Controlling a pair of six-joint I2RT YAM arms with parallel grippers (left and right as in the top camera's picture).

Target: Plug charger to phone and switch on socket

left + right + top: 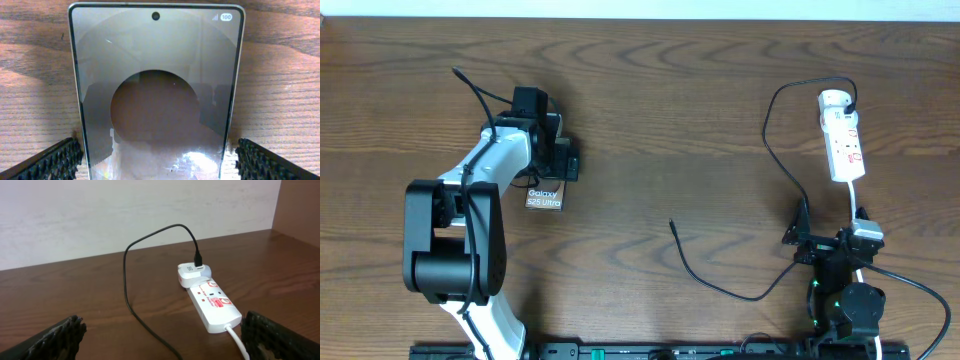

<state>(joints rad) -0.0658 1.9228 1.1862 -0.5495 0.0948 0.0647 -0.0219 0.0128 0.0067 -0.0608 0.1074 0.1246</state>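
The charger (125,275), one thin black cable, runs from the single white socket (842,140) at the right of the bench (640,120). Its plug tip (672,223) lies loose mid-bench, well apart from the one phone (544,195) on the left. The cable looks light and limp, so the stiff plug just behind the tip seems the best hold. The phone looks rigid, glassy and likely slippery. There are two tools: the left tool (155,167) gapes wide astride the phone, and the right tool (160,340) gapes wide, holding nothing.
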